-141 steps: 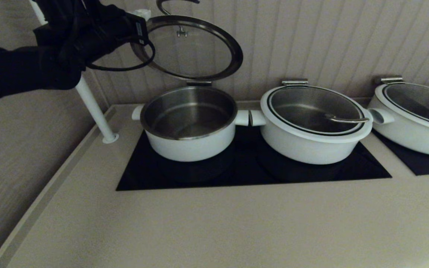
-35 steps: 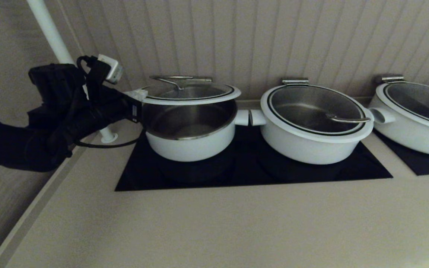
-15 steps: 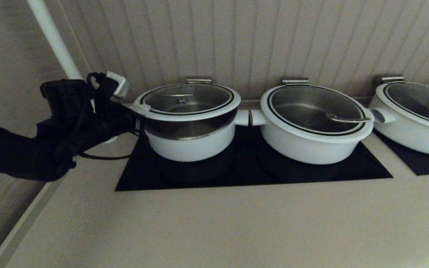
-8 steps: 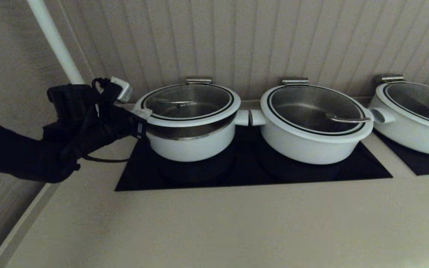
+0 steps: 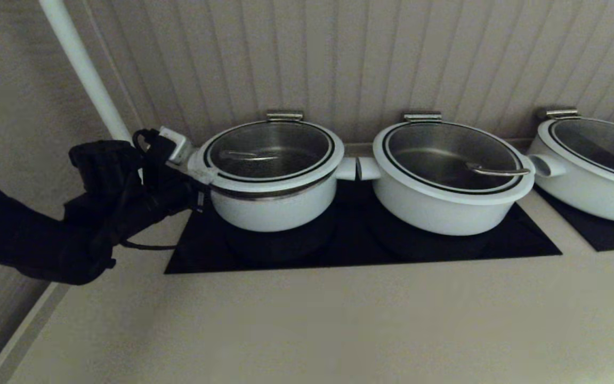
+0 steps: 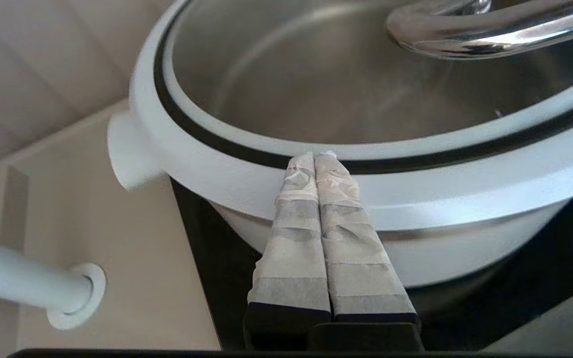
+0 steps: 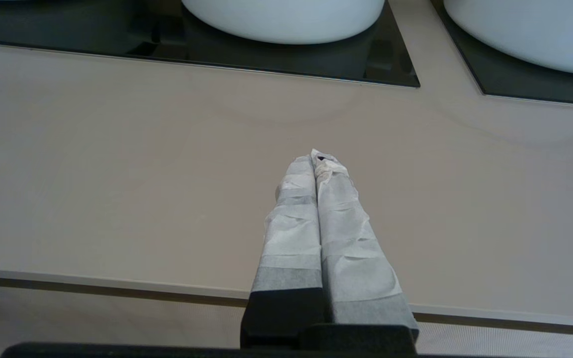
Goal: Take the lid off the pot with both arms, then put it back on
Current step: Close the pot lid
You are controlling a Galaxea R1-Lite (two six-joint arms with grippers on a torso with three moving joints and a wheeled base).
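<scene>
Lowered from its raised tilt of seconds ago, the lid point(image 5: 269, 156) now sits nearly flat on the pot point(image 5: 274, 205). At the pot's left edge, the left gripper point(image 6: 316, 158), fingers pressed together, touches the lid's white rim. Well in front of the pot, the right gripper point(image 7: 319, 158) hangs closed over the counter point(image 5: 339, 320).

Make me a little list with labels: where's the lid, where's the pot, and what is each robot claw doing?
lid: almost down on the pot, thin gap at front
pot: left end of black cooktop
left claw: shut, tips on the lid's white rim
right claw: shut, empty, over the beige counter
neighbours: wider pot beside it, lid on
</scene>
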